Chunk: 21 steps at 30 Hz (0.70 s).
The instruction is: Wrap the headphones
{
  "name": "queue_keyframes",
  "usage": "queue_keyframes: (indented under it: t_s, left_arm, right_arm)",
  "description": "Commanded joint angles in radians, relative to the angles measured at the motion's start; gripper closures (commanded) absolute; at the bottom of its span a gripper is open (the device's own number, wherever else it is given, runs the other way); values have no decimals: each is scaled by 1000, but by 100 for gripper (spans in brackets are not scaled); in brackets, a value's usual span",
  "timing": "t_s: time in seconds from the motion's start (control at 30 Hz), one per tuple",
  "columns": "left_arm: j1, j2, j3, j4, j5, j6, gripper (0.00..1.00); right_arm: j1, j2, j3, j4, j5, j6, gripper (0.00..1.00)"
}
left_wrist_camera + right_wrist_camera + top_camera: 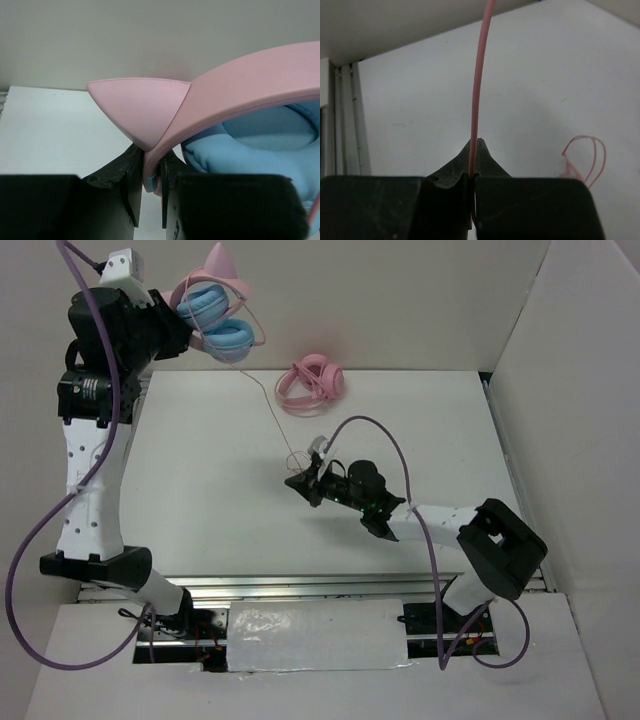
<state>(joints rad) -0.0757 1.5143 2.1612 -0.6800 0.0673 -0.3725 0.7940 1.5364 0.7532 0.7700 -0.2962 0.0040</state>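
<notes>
Top external view gives us the whole layout: the headphones (215,310) are held up off the table (200,490) at the far left by the left gripper (183,328). Their thin pink cable (268,412) runs in a straight line down to the right gripper (303,480) near the table's middle. The all-pink headphones (310,382) lie just beyond that line, apart from it. We read this as the winding step under way: both ends are secured and the cable is drawn out between them, and it already loops around the headset. Left wrist view adds what the overhead cannot settle: the jaws are clamped on the pink headband (250,75) right at the base of a cat ear (140,107), with a blue ear cup (240,150) just beside them. Right wrist view shows the right gripper's jaws pinched tight on the cable, which rises straight from them. It also shows some slack loops (585,160) hanging in the air beside the jaws, barely readable from above. Next, we judge, the right arm must keep carrying the cable round the headband or cups while the left holds the headset steady, feeding cable without letting it slip or snag on the other headset.
</notes>
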Motion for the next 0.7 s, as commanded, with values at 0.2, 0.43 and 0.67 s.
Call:
queue_keyframes:
  t_s: [0.2,0.43,0.67]
  left_arm:
    - [34,73,80,56,-202,-51,100]
    - [71,86,72,65,-198,-81,100]
    - [148,75,23,108,78,-123,100]
  right_arm:
    - [20,-169,-256,100,-11,231,100]
    - [24,-194,-350,106,46,290,100]
    - [1,-72,-276,124,6,327,100]
